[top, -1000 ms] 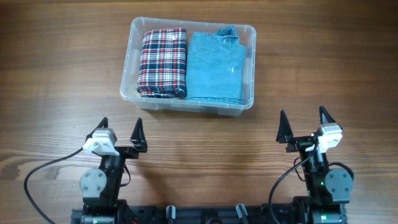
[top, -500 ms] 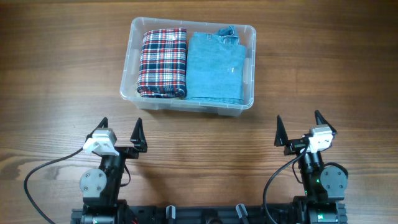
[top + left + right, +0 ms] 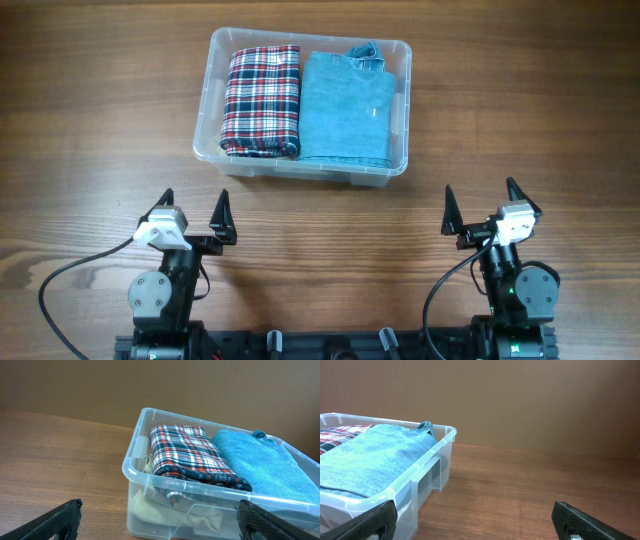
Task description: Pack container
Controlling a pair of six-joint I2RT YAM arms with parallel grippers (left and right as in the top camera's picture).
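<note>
Clear glossy plastic container, soft woven plaid cloth, matt blue knit garment, smooth wood-grain table, matt black gripper fingers.

Both arms folded low. Left gripper empty, jaws spread wide; right gripper the same.
</note>
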